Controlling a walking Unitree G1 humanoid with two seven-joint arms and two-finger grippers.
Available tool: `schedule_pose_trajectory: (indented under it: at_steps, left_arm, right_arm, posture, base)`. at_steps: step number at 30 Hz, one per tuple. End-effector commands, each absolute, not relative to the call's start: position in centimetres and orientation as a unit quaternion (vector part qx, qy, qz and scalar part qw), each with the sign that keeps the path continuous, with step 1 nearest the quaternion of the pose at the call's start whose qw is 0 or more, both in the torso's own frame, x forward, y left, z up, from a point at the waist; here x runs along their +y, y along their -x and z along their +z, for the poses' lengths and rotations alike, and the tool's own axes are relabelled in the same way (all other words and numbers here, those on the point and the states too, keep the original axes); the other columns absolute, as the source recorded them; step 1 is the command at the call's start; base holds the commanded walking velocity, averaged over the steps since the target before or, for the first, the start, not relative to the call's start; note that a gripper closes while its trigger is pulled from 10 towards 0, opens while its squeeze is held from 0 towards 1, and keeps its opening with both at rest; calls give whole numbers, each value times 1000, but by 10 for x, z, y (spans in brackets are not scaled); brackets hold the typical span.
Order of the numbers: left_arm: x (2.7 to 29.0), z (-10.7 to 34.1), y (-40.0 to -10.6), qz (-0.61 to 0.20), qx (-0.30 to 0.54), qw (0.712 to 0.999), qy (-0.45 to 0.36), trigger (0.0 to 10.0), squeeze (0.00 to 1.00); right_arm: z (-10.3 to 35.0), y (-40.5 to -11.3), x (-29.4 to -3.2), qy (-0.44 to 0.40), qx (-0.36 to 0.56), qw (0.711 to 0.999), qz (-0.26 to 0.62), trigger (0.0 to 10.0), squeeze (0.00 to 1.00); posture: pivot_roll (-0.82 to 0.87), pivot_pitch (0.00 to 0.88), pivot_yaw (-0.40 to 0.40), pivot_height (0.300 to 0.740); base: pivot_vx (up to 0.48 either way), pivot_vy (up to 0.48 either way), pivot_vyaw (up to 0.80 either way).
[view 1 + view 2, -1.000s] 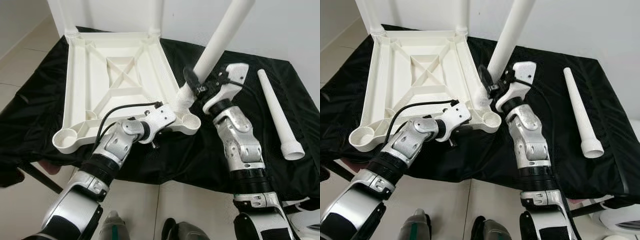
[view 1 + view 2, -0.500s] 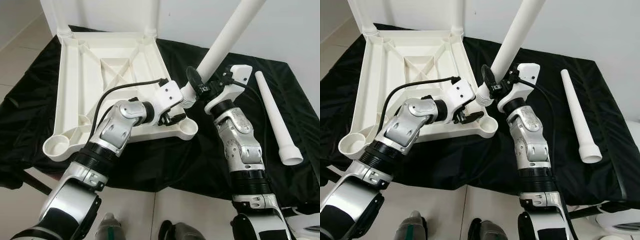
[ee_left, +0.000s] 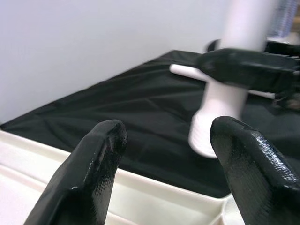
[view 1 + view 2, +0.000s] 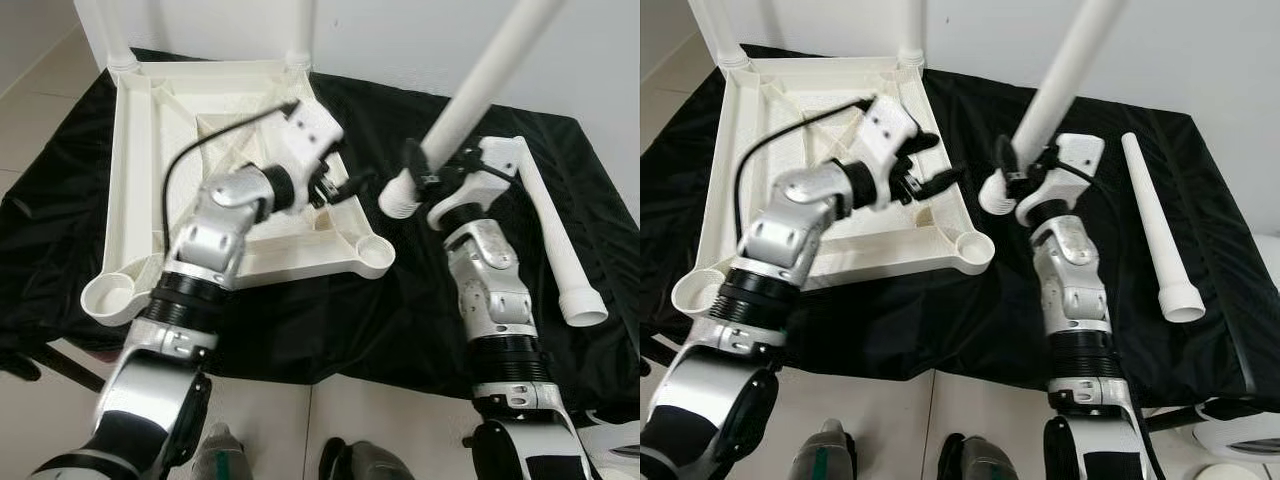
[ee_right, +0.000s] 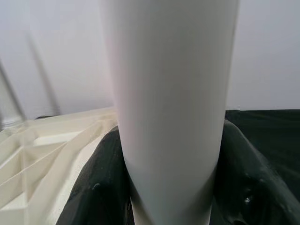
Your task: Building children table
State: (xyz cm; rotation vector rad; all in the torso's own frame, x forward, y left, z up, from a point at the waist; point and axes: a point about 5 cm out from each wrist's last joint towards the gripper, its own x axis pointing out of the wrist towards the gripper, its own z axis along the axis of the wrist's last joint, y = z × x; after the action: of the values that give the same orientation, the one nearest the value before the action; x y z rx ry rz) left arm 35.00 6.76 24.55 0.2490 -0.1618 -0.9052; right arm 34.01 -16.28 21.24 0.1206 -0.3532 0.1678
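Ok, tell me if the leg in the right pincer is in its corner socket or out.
Out. The leg hangs tilted in the right pincer, its wide end apart from the empty corner socket.

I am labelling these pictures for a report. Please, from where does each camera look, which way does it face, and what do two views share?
Left and right eye views: on the head, facing forward and down at the upturned white tabletop on black cloth; both silver arms show.
Left wrist view: along the open left pincer, toward the held leg.
Right wrist view: along the right pincer, shut on that leg.
Shared: the held leg appears in all views.
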Motion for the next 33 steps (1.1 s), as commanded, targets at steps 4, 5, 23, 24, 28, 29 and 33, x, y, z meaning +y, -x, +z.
schedule_pose_trajectory:
  at_steps: [4, 5, 23, 24, 28, 29, 33]
  left_arm:
    - [102, 251, -372, -195, -83, 976, -42, 10000, 0]
    - [102, 251, -372, -195, -83, 976, -42, 10000, 0]
    - [164, 217, -377, 15, -47, 999, 12, 10000, 0]
    - [164, 217, -377, 15, -47, 999, 12, 10000, 0]
    - [164, 213, -374, 14, -56, 998, 19, 10000, 0]
    - [164, 216, -371, 14, -71, 997, 11, 10000, 0]
    - [161, 218, -368, 7, -89, 996, -5, 10000, 0]
  right_arm:
    - [216, -346, -176, -47, -181, 982, 30, 10000, 0]
    - [216, -346, -176, -47, -181, 982, 30, 10000, 0]
    - [206, -352, -171, -33, -181, 983, -3, 10000, 0]
    - [206, -352, -171, -33, -181, 983, -3, 10000, 0]
    - [206, -351, -161, -33, -189, 981, 21, 10000, 0]
    - [206, -351, -161, -35, -194, 980, 22, 10000, 0]
    - [205, -349, -163, -38, -198, 979, 17, 10000, 0]
  posture:
    - [87, 20, -89, 740]
    - [87, 20, -89, 740]
    - [72, 0, -131, 740]
    - [72, 0, -131, 740]
    - [72, 0, -129, 740]
    - [84, 0, -116, 740]
    - [86, 0, -98, 740]
  base:
    - [0, 0, 0]
    - [0, 0, 0]
    - [0, 0, 0]
    - [0, 0, 0]
    - [0, 0, 0]
    - [0, 0, 0]
    - [0, 0, 0]
